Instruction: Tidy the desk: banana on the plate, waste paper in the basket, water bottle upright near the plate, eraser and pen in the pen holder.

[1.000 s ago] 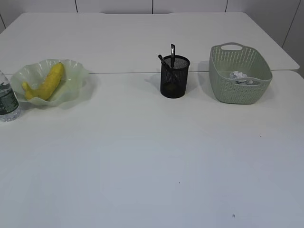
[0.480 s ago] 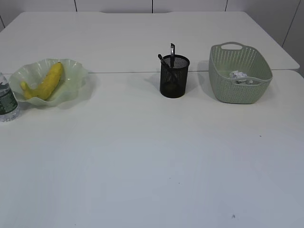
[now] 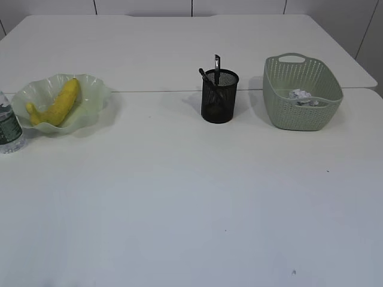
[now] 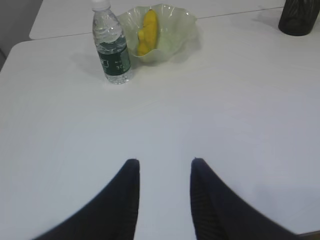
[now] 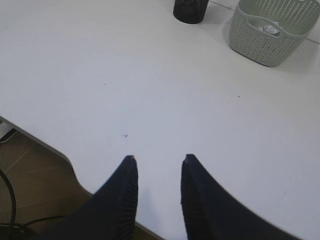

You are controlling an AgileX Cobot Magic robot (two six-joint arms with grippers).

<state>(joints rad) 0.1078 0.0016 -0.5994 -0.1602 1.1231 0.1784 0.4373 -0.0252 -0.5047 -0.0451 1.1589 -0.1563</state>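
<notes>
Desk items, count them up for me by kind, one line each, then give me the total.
Banana: 1
Plate: 1
Water bottle: 1
Pen holder: 1
Items standing in the pen holder, pens by the look of them: 2
Basket: 1
Waste paper: 1
Total: 8

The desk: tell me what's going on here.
Nothing is being handled. Both grippers, left and right, hang open and empty over bare desk. The banana lies on the plate, the water bottle stands upright beside it, pens stick out of the pen holder, and the waste paper is in the basket.
</notes>
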